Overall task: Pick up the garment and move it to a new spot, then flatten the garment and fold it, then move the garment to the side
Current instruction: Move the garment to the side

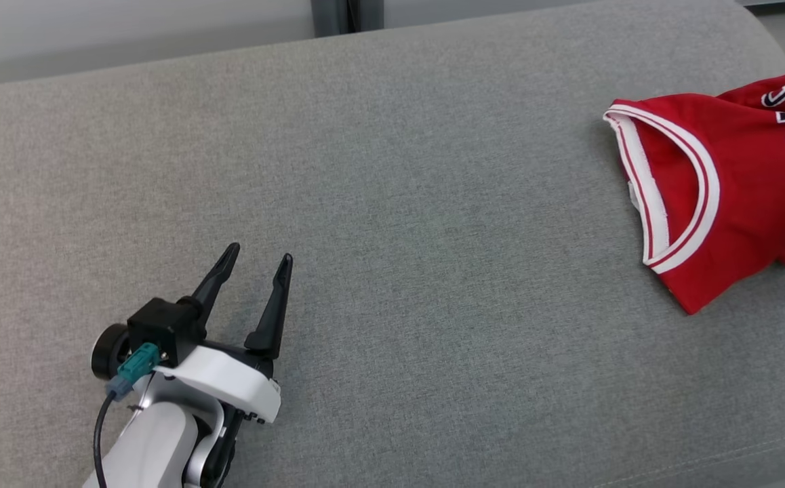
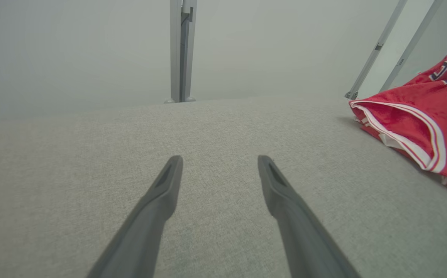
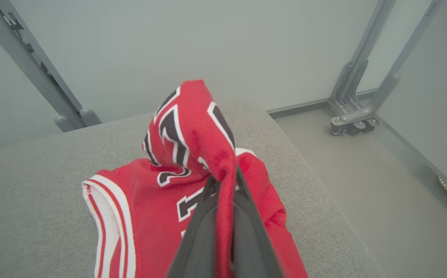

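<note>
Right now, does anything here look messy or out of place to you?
Yes: the red jersey lies crumpled at the right end of the grey cushion, close to its edge, not flat. One fold is pinched up between the right arm's fingers, which are shut on it. Nothing looks torn or spilled.

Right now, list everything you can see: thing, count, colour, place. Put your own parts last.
jersey: one, red with white trim and dark lettering, at the right end of the cushion, one fold lifted
cushion: one, grey fabric, under the jersey
metal posts: three, grey, beyond the cushion's far edge
floor: grey, to the right of the cushion's end
wall: pale grey, behind the posts
left fingers: two, dark, spread open over bare cushion at the lower left, holding nothing
right fingers: two, dark, closed on the jersey's lifted fold
</note>
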Robot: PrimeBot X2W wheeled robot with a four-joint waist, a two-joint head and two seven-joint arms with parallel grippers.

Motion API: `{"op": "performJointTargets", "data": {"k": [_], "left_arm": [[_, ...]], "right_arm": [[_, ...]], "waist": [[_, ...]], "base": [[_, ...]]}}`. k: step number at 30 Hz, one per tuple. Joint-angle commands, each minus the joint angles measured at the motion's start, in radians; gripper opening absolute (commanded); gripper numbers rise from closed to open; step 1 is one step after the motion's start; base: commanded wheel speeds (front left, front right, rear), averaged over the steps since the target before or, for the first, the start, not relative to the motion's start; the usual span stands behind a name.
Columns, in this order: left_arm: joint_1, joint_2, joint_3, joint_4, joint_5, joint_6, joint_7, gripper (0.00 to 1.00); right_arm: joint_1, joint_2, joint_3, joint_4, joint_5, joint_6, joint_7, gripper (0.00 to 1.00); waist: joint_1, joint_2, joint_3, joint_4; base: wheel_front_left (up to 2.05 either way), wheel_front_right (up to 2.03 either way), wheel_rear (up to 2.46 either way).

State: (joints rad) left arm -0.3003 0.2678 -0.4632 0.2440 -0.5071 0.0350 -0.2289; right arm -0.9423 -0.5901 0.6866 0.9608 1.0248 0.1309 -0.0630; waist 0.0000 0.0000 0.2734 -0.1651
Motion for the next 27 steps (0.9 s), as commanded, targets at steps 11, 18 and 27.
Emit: {"op": "performJointTargets", "data": {"k": [11, 18, 27], "left_arm": [[-0.070, 0.018, -0.003, -0.010, 0.012, -0.003, 0.013, 1.00], [-0.075, 0.020, -0.001, -0.010, 0.007, 0.004, 0.010, 1.00], [-0.048, 0.015, 0.003, 0.009, -0.008, 0.006, -0.003, 1.00]], "right_arm": [[-0.105, 0.065, 0.023, 0.313, -0.168, 0.000, -0.153, 1.00], [-0.057, 0.013, -0.035, 0.331, -0.251, 0.000, -0.162, 1.00], [-0.046, 0.043, -0.164, 0.329, -0.414, 0.000, -0.189, 1.00]], "waist": [[0.0000, 0.0000, 0.075, 0.048], [0.0000, 0.0000, 0.074, 0.061], [0.0000, 0.0000, 0.017, 0.029]], "base": [[0.00, 0.00, 0.00], [0.00, 0.00, 0.00], [0.00, 0.00, 0.00]]}}
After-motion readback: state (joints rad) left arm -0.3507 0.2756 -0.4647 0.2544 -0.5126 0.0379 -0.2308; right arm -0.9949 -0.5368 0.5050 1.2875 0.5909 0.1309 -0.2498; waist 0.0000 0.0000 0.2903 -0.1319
